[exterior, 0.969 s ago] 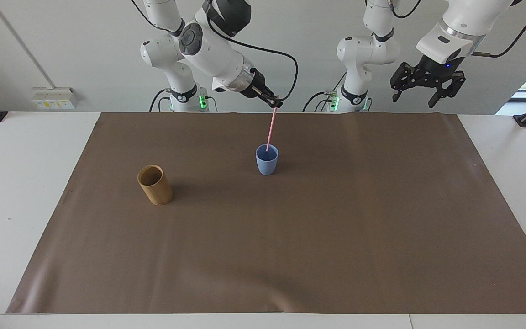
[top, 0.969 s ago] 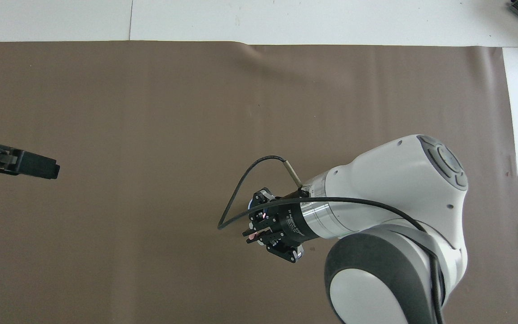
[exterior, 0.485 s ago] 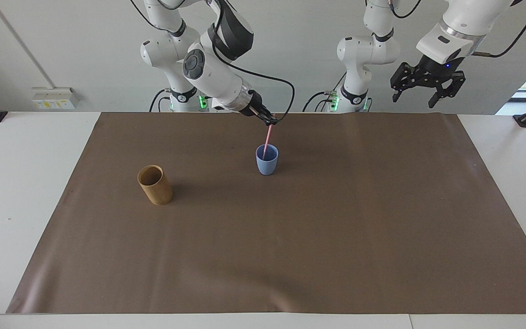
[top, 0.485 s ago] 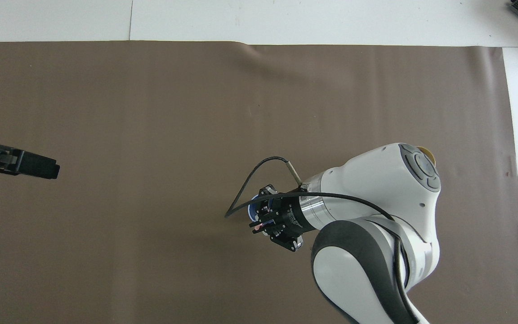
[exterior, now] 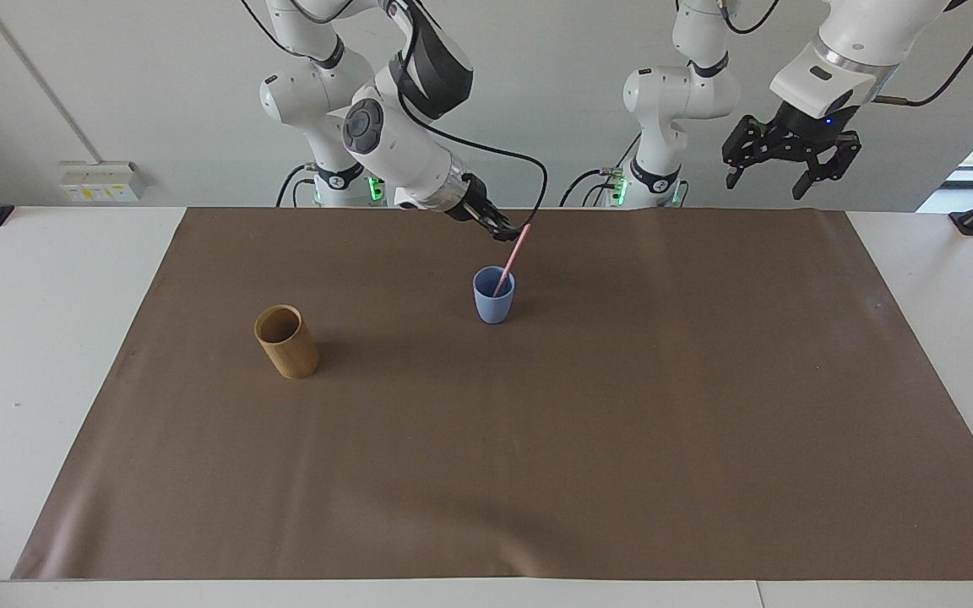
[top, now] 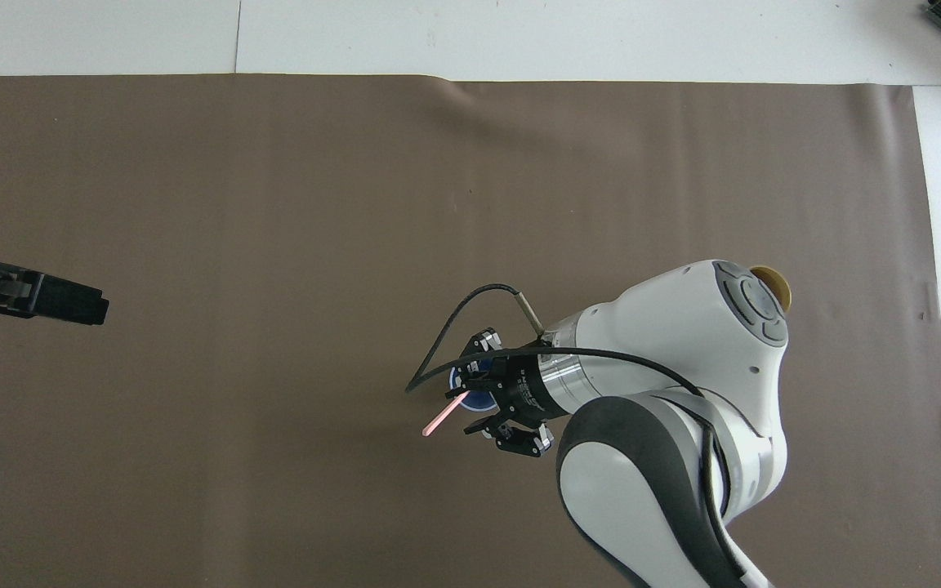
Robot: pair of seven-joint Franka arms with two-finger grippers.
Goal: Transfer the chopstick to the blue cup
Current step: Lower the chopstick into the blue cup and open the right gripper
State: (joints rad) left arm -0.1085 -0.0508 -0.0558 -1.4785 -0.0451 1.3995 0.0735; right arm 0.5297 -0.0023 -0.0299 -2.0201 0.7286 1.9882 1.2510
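You see the thin pale-pink chopstick (exterior: 510, 260) leaning in the small light-blue cup (exterior: 494, 305); the right hand (exterior: 503, 230) above has its fingers parted, and the left hand (exterior: 778, 173) hangs wide, waiting.

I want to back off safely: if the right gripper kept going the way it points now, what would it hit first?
Probably the chopstick, leaning in the blue cup right by the right gripper. It points down toward the cup, so the cup's rim would come next. Depth is hard to judge here.
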